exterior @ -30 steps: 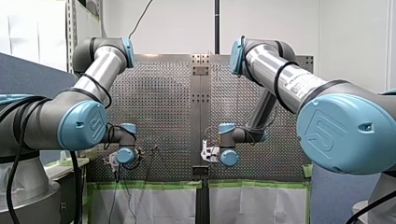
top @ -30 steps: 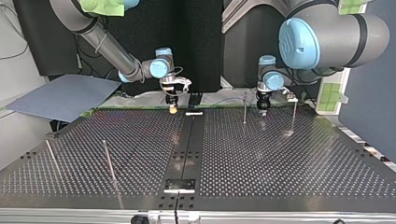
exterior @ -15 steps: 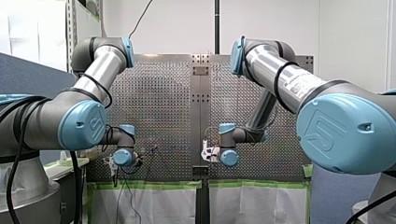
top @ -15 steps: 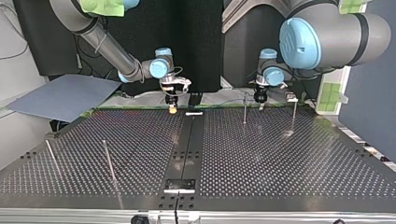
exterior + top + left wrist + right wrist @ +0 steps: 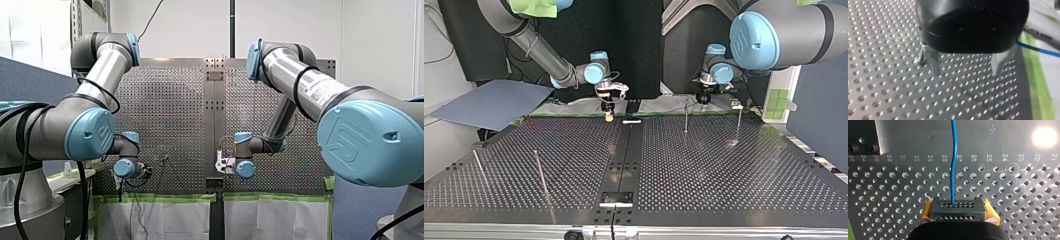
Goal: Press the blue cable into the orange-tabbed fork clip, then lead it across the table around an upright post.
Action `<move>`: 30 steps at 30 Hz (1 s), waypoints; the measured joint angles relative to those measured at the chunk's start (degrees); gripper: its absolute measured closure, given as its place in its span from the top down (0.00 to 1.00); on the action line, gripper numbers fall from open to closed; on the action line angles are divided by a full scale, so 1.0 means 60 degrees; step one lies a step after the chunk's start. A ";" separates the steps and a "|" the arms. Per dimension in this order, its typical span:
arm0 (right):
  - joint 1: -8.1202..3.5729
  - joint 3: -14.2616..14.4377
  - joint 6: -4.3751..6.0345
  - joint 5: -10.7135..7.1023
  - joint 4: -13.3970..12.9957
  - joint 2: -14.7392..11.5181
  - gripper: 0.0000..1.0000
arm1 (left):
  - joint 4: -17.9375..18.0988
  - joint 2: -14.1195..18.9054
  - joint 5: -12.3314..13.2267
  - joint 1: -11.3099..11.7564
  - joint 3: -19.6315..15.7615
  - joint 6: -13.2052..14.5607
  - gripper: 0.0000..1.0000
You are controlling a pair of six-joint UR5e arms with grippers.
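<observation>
The blue cable (image 5: 954,157) runs straight ahead from between the yellow pads (image 5: 991,210) of my right gripper (image 5: 957,206), which is shut on it low over the perforated table (image 5: 1023,195). In the top view that gripper (image 5: 609,117) sits at the far edge near the centre strip. My left gripper (image 5: 965,72) hangs open above the table, its metal fingers (image 5: 934,62) apart with nothing between them. A stretch of blue cable (image 5: 1040,50) passes beside it over the green tape. In the top view my left gripper (image 5: 703,100) hovers behind an upright post (image 5: 686,115). No orange-tabbed clip shows.
Another post (image 5: 739,122) stands at the top view's right, and two slanted posts (image 5: 540,172) (image 5: 479,167) at its left. A small white piece (image 5: 632,121) lies on the centre strip. A grey sheet (image 5: 494,102) lies beyond the table's far left corner.
My left gripper has risen off the table and drawn back to its far edge in the top view. My right gripper has stayed put.
</observation>
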 joint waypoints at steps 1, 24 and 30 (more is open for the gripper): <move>0.0000 -0.0001 0.0000 0.0000 0.0000 0.0000 0.00 | 0.0035 0.0005 0.0077 0.0005 -0.0078 0.0004 1.00; 0.0000 -0.0008 0.0000 0.0000 0.0076 0.0002 0.00 | 0.1022 0.1177 0.1529 0.0134 -0.1851 0.0146 1.00; 0.0000 -0.0013 0.0000 0.0000 0.0074 0.0000 0.00 | 0.0856 0.1644 0.1639 0.0048 -0.2063 0.0221 1.00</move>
